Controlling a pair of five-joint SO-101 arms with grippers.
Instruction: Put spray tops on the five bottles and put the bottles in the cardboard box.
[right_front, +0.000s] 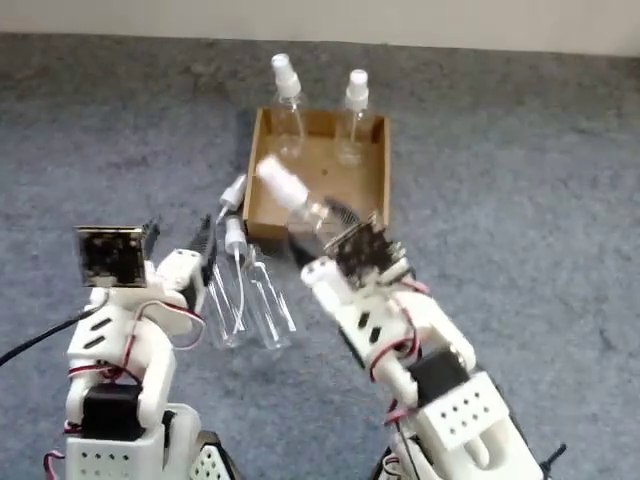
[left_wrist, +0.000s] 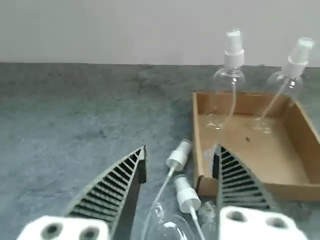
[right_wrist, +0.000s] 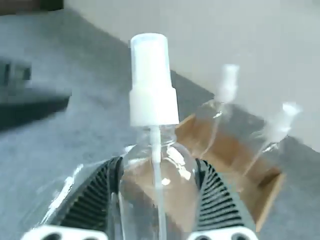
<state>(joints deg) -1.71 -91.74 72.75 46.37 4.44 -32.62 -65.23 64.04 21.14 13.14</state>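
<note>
Five clear bottles, three with a white spray top on and two with theirs lying loose beside them, are spread about a grey carpet (right_front: 520, 180) that runs back to a pale wall (right_front: 450, 20). The cardboard box (right_front: 381, 170) sits on the carpet at the far middle. Along its far side stand the left upright bottle (right_front: 289, 115) and the right upright bottle (right_front: 353, 125).

My right gripper (right_wrist: 158, 165) is clamped around the body of the held bottle (right_wrist: 153, 100), a finger pressed on either side. I hold it tilted above the near edge of the box, its top pointing far and left.

My left gripper (left_wrist: 180, 150) is partly open and grips nothing. Below and to the right of its fingers lie the last two, side by side on the carpet just near and left of the box: the left lying bottle (right_front: 226, 305) and the right lying bottle (right_front: 268, 310), necks toward the box. My fingers do not touch them.
</note>
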